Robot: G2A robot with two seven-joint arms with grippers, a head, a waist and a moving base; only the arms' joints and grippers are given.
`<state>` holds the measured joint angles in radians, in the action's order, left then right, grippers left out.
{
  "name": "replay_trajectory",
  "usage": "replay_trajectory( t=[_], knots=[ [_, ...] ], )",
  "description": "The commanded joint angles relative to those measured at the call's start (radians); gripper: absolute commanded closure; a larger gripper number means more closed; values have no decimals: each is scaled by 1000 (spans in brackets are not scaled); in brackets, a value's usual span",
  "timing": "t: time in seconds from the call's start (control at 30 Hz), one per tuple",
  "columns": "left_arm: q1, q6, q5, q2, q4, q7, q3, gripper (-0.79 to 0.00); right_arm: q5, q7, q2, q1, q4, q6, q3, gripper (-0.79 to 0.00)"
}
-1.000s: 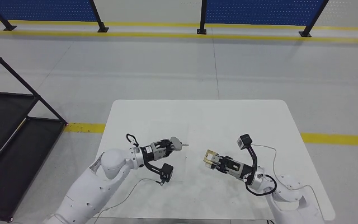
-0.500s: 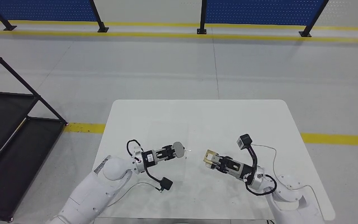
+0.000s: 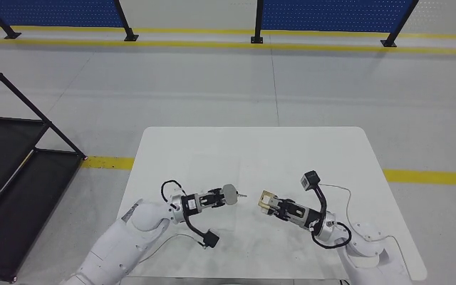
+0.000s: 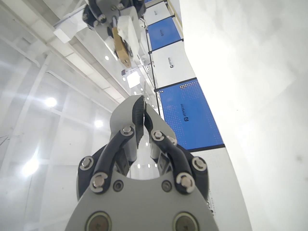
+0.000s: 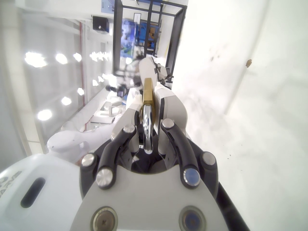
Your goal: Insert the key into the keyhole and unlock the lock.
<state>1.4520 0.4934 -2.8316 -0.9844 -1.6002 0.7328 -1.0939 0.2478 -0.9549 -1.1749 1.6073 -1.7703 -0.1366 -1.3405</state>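
My left gripper (image 3: 229, 191) has slid the key (image 3: 240, 192) closer to the lock (image 3: 268, 201). Now the key's tip points at the lock, with only a small gap left. My right gripper (image 3: 279, 206) has stayed where it was. I think the key is almost lined up but not yet in the keyhole. My left fingers pinch the key tight, and my right fingers squeeze the gold lock. Both arms reach in low over the table (image 3: 320, 149) and meet near its middle
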Motion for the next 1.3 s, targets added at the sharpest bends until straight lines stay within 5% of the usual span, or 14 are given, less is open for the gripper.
replay_trajectory(
  t=[0.0, 0.37, 1.27],
  knots=[
    [-2, 39, 3, 0, 11, 21, 0, 0, 12, -37, 2, -18, 18, -6, 5, 0],
    [13, 150, 14, -4, 16, 7, 9, 0, 124, -186, 8, -129, 133, -5, 38, 0],
    [-8, 139, -35, -22, 28, -57, 45, 0, 88, -111, 15, -151, 182, -127, 108, 0]
  ],
)
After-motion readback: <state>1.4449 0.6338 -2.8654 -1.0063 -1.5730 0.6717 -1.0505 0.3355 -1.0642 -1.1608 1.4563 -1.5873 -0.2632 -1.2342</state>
